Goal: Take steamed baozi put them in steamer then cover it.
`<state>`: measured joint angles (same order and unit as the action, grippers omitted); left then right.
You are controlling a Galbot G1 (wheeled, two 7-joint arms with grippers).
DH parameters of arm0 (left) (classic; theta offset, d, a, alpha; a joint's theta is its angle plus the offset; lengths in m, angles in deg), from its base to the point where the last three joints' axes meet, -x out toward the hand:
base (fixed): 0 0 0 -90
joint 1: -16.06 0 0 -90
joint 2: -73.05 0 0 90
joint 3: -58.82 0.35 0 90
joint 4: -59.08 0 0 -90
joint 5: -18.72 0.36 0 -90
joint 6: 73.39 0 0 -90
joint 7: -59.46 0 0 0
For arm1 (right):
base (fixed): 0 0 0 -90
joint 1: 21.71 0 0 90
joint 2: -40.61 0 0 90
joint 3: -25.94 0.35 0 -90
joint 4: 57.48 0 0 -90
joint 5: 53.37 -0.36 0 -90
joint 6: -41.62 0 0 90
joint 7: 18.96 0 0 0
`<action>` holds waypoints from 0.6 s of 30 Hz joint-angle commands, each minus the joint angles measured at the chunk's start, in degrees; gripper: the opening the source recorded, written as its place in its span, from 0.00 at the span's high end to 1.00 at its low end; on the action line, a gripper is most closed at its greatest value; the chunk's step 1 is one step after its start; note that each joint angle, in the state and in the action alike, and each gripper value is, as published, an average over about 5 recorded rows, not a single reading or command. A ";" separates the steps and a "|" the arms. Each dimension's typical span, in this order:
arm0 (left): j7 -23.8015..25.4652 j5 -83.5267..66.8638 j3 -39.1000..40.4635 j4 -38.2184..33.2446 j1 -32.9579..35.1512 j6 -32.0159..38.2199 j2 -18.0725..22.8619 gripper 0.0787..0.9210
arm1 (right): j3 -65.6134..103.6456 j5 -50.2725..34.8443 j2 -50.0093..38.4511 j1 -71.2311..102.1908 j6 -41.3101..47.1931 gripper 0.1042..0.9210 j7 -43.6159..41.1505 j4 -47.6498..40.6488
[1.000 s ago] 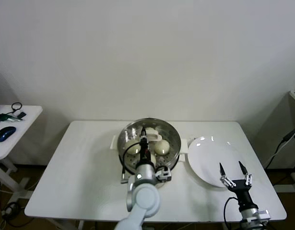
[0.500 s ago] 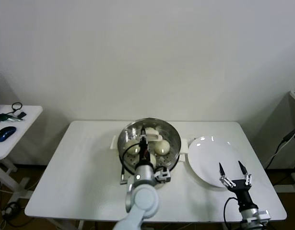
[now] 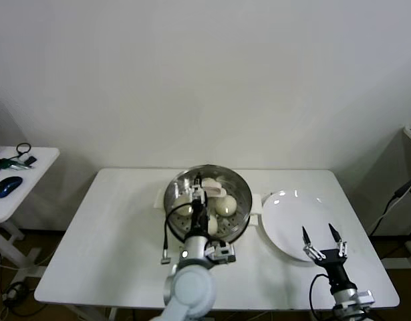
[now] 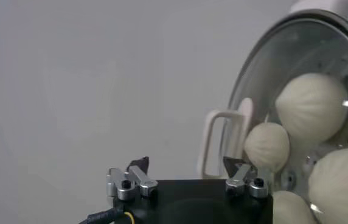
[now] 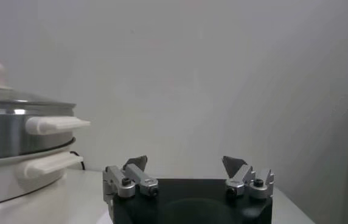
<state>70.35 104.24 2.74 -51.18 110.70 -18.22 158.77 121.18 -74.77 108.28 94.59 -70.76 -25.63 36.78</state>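
Note:
The steamer (image 3: 208,212) stands mid-table with the cover (image 3: 222,180) resting on it; the cover's cream loop handle (image 4: 221,143) stands just beyond my left fingertips. Steamed baozi (image 4: 312,106) show through the glass, with others (image 3: 225,205) beside them. My left gripper (image 3: 196,192) hovers over the cover, open, jaws wide apart and holding nothing. In the left wrist view that gripper (image 4: 186,164) has the handle and part of the glass cover ahead of it. My right gripper (image 3: 320,241) is open and idle over the near edge of the white plate (image 3: 292,210). From the right wrist view the covered steamer (image 5: 10,143) sits off to one side.
A flat white plate lies to the right of the steamer. The white table (image 3: 111,234) has bare surface to the left. A small side table (image 3: 18,180) at far left carries a blue mouse (image 3: 6,186) and cables.
My left gripper has gone from shut to open, letting go of the cover's handle, and the arm has drawn slightly back toward me. The right arm has hardly moved.

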 commanded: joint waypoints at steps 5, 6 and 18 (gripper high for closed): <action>-14.02 -30.86 -6.16 -10.97 5.11 13.66 -7.71 0.12 | -1.06 -2.25 -0.70 0.56 2.86 0.12 3.22 1.25; -15.04 -34.08 -7.82 -11.79 6.17 14.99 -8.24 0.12 | -1.04 -2.48 -0.73 0.60 2.80 0.12 3.44 1.39; -19.28 -81.70 -42.65 -13.58 21.59 30.41 -12.03 0.12 | -1.20 -1.73 1.06 0.18 -0.10 0.12 5.38 0.73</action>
<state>55.53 66.12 -11.78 -62.37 120.50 -2.68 150.24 120.11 -76.52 108.47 94.83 -69.29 -21.68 37.74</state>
